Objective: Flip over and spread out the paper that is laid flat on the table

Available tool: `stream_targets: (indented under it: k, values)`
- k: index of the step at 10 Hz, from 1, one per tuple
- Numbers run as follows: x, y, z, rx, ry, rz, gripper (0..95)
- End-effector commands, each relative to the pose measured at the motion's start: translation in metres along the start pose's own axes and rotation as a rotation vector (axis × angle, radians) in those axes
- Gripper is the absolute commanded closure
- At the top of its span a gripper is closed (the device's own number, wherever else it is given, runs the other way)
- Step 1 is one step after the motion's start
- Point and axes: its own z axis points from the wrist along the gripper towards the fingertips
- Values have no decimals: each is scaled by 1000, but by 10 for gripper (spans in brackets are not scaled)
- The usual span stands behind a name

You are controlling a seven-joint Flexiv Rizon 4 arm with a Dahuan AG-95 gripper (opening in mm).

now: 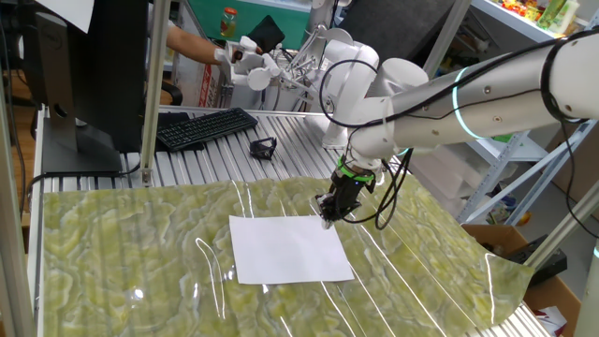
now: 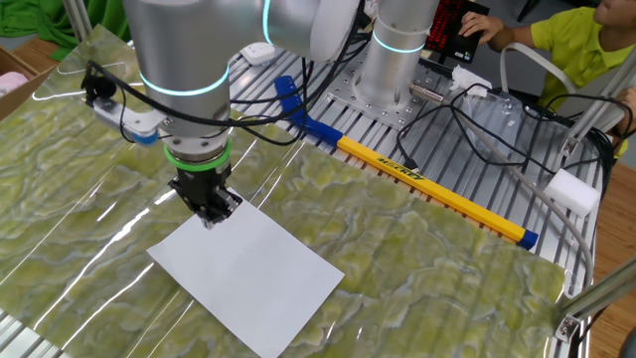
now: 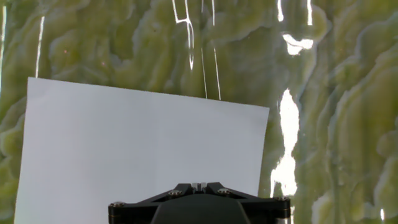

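Observation:
The paper (image 1: 290, 248) is a plain white sheet lying flat on the green-yellow marbled table (image 1: 140, 253). It also shows as the paper (image 2: 248, 270) in the other fixed view and as the paper (image 3: 137, 149) filling the lower left of the hand view. My gripper (image 1: 327, 219) hangs at the sheet's far right corner, its tips a hand's width above the paper. From the other side the gripper (image 2: 210, 217) stands over the sheet's upper corner. Its jaws are shut, pressed together with nothing between them. In the hand view the gripper (image 3: 198, 185) peeks up at the bottom edge.
A black keyboard (image 1: 204, 127) and a small black object (image 1: 263, 147) lie on the ribbed metal section behind the table. A monitor (image 1: 89, 65) stands at the back left. A person's hand (image 1: 234, 54) works behind. A yellow bar (image 2: 427, 184) and cables (image 2: 477, 129) lie beside the arm's base.

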Motion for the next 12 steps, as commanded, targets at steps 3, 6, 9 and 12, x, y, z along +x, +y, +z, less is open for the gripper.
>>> stream_targets:
  k: [3, 6, 9, 12]
  values:
    - [-1, 0, 1, 27, -34, 24, 950]
    - [-1, 0, 1, 10, -14, 49, 950]
    - [-1, 0, 1, 6, -6, 54, 950]
    - [-4, 1, 1, 12, -14, 49, 760]
